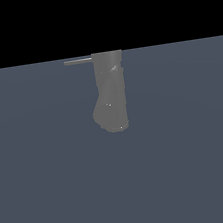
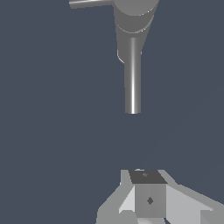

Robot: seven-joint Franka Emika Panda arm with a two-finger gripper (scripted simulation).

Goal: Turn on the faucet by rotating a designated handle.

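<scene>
In your exterior view the faucet (image 1: 110,91) stands upright at the centre of the frame, just above the middle, on the flat slate-blue floor (image 1: 55,192). Its handle (image 1: 78,61) juts out level from the top toward the exterior view's left. Your wrist view shows the gripper (image 2: 148,197) well apart from the faucet, touching nothing; you cannot tell from this angle how far its fingers are parted

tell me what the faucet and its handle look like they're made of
Faucet: looks like matte grey metal, with soft shading and only small glints on its body, though a simulator render leaves the material open. Handle: a thin grey rod in a shinier finish, probably also metal; the wrist view shows a bright streak along it.
</scene>
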